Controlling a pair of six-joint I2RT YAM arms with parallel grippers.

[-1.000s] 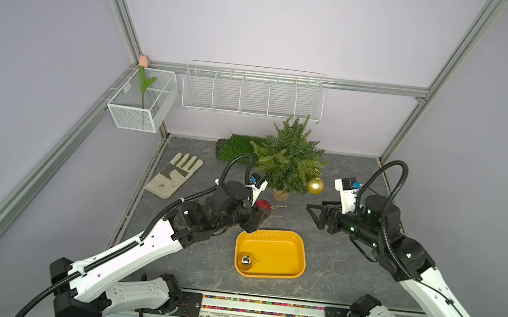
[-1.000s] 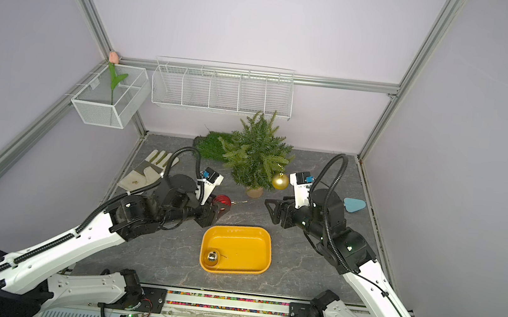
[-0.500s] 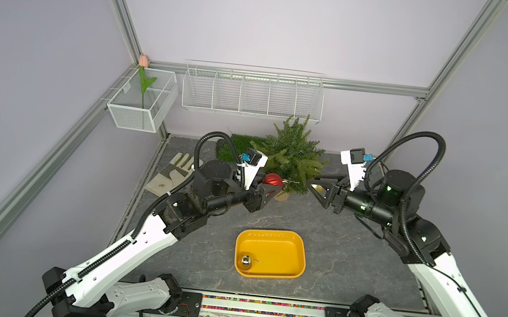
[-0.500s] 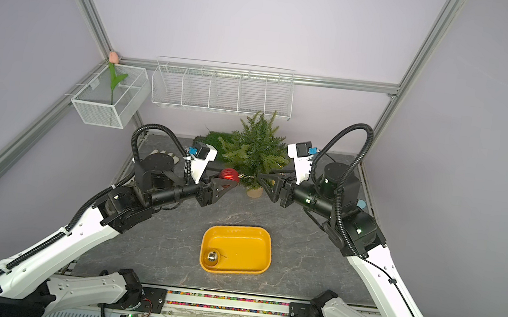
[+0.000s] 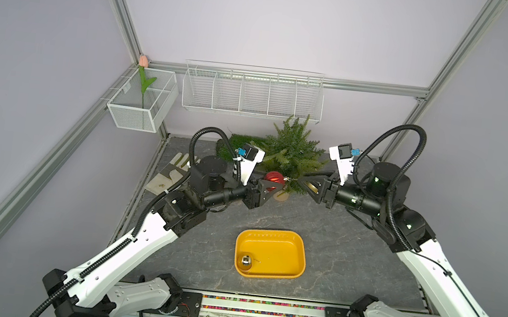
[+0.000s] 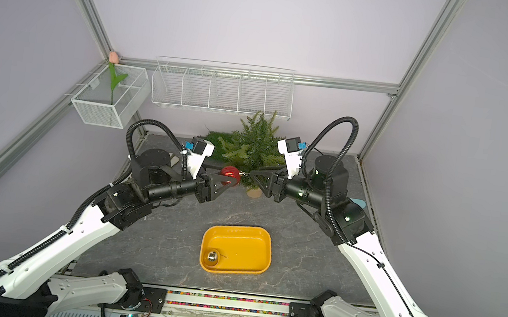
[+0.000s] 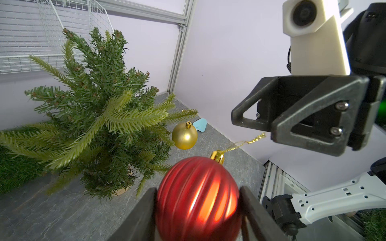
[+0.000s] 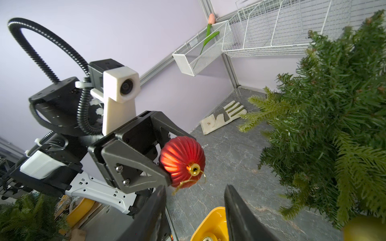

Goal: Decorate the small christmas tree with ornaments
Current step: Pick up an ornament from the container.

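Note:
The small christmas tree stands at the back of the table on a beige base. My left gripper is shut on the ribbed red ornament, held up in front of the tree with its gold loop pointing at my right gripper. That gripper is open, its tips at the loop with nothing between them. A gold ornament hangs on a low branch. A silver ornament lies in the yellow tray.
A pale work glove lies at the left rear. A roll of green turf sits behind the tree. A wire rack and a mesh basket with a tulip hang on the walls. A light blue piece lies at the right wall.
Both arms have risen and come together in front of the tree. The left carried the red ornament up from near the tray. The right gripper's jaws have narrowed.

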